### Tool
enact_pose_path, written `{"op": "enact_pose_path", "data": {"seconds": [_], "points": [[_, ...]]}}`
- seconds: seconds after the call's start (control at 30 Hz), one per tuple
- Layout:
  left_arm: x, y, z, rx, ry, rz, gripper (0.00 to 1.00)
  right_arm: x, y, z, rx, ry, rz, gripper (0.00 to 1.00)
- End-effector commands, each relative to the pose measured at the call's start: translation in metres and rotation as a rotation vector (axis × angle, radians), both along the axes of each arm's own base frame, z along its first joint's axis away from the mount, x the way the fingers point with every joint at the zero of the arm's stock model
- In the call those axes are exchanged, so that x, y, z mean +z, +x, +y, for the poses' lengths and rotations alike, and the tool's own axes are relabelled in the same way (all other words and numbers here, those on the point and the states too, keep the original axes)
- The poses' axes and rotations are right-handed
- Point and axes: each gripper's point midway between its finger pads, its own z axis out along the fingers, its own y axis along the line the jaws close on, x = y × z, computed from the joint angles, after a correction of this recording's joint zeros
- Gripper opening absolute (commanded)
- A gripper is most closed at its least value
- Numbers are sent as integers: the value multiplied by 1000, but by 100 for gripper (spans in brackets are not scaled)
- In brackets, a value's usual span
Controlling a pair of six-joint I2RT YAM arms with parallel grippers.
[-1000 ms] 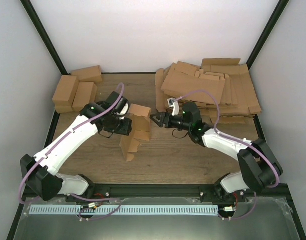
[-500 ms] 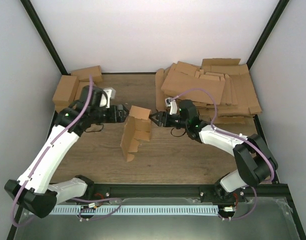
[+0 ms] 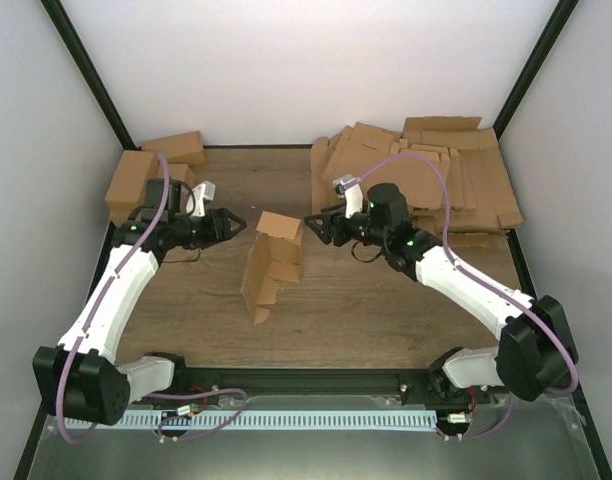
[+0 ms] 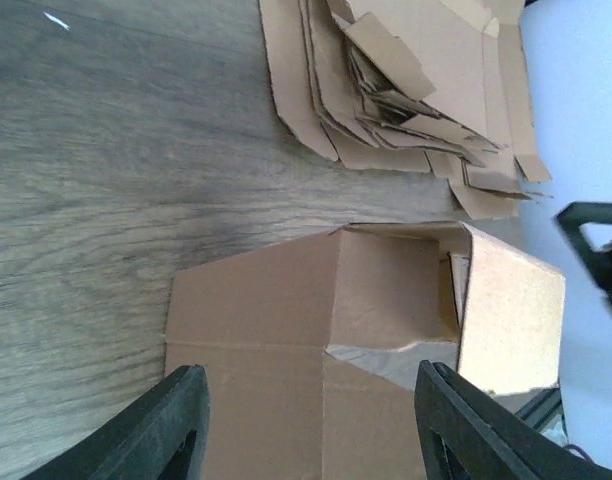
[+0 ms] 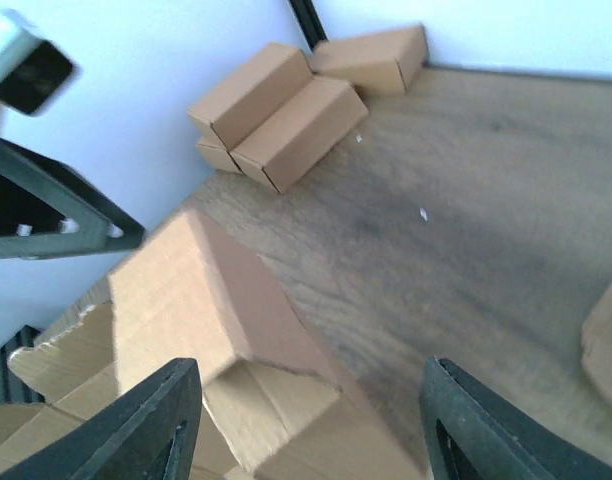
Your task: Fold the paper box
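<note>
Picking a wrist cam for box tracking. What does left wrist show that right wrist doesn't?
Left wrist only: more than an edge of the heap of flat brown cardboard sheets.
Right wrist only: the cluster of small closed brown cartons against the white wall.
Both: the half-folded brown cardboard paper box on the wooden table. Each view frames it between that camera's own open fingers, the left gripper and the right gripper. Neither gripper is gripping the box.
</note>
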Motion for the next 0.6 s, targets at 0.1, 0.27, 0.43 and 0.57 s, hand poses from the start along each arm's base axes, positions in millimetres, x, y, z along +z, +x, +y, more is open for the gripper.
{"op": "enact_pose_path", "data": {"seconds": [0.1, 0.27, 0.43, 0.57], "points": [[-19, 7, -19, -81, -117, 11, 58, 63, 3, 15, 164, -96, -311, 63], [-32, 6, -27, -114, -167, 40, 49, 60, 2, 41, 273, -208, -433, 62], [-36, 5, -33, -143, -203, 48, 47, 42, -4, 67, 341, -322, -481, 60], [-40, 5, -34, -147, -203, 57, 46, 23, -6, 77, 343, -427, -492, 59]]}}
